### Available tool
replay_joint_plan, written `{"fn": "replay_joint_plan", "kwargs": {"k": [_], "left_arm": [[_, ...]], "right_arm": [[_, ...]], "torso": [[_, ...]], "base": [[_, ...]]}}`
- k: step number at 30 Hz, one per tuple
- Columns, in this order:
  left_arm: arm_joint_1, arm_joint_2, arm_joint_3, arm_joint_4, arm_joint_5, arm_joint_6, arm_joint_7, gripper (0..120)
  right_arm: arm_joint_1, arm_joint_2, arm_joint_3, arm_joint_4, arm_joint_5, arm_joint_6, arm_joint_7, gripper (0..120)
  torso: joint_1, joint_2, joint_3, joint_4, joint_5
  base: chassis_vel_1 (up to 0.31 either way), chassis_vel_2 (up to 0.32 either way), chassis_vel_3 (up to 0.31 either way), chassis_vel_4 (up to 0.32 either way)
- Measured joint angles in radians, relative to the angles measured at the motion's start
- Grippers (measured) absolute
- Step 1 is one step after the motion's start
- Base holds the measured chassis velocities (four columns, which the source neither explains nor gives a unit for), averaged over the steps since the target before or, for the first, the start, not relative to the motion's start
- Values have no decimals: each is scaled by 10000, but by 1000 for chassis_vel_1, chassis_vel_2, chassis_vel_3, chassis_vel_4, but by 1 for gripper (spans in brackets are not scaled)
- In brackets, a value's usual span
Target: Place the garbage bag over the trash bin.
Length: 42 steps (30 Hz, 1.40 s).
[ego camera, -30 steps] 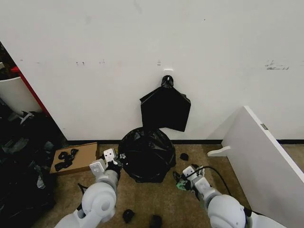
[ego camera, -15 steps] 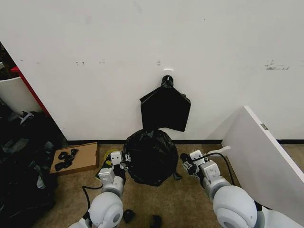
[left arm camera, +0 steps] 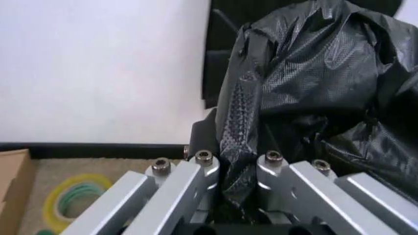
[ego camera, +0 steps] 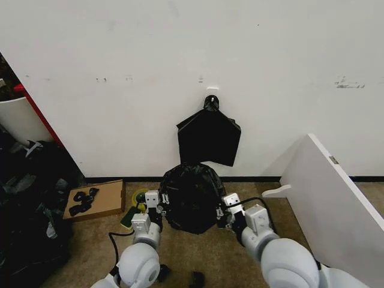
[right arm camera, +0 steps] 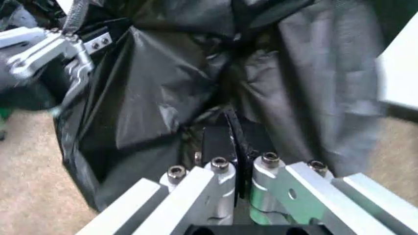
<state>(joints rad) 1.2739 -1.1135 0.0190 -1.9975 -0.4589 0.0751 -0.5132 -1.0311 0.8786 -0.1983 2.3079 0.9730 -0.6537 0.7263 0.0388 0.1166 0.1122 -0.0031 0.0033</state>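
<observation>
A white wall (ego camera: 192, 60) fills the back, with a dark baseboard where it meets the brown floor (ego camera: 198, 255). To the right a large white panel (ego camera: 333, 195) leans at a slant, its lower end near the right arm. At the far left stands a big white curved tub with red trim (ego camera: 18, 117), above a heap of dark clutter. On the wall hangs one flat bundle of black bags (ego camera: 209, 137), gathered to a knot on a hook, directly above the work.

The garbage bag (ego camera: 191, 197) sits on the floor against the wall, a rounded, glossy, crinkled black mound just below the hanging bundle. No white bucket wall can be made out under it.

One flat piece of cardboard (ego camera: 96, 200) lies to the left, carrying a few small black scraps. One roll of yellow tape (ego camera: 139, 197) lies on the floor between the cardboard and the bag. Two small black scraps (ego camera: 195, 279) lie on the floor near the robot's body.

The left tool (ego camera: 157, 200) is at the bag's left side, pinched on a fold of the black plastic; the left wrist view shows the film gathered between its fingers (left arm camera: 202, 169). The right tool (ego camera: 223, 207) is at the bag's right side, likewise clamped on a pleat of the bag, seen between its fingers (right arm camera: 219, 174).
</observation>
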Motion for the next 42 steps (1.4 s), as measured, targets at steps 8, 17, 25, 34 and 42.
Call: {"fn": "replay_joint_plan", "kwargs": {"k": [8,17,25,34,42], "left_arm": [[-77,-53,331,131,487,-144,94,4],[36,30,362,32,761,-352,232,4],[198,48,255,-109,790,-449,272,4],[216,82,126,-100,779,-476,281,4],[169,37,130,-44,623,-477,298,4]], "right_arm": [[1414,1512,-1132,-1814,1016,-94,1189,0],[2375,2646,-1939,-3823,661,-195,1711,0],[2412,3105,-2135,-5218,-226,-431,1753,0],[2251,2909,-1960,-4825,-608,-482,1721,0],[2272,2804,-2157,-3856,-502,-420,1412,0]], "torso": [[0,-1,0,4,-1],[0,-1,1,4,0],[1,-1,1,4,1],[1,-1,0,3,2],[0,0,-1,3,1]], "base": [[0,0,0,0],[0,0,0,0],[0,0,0,0],[0,0,0,0],[0,0,0,0]]}}
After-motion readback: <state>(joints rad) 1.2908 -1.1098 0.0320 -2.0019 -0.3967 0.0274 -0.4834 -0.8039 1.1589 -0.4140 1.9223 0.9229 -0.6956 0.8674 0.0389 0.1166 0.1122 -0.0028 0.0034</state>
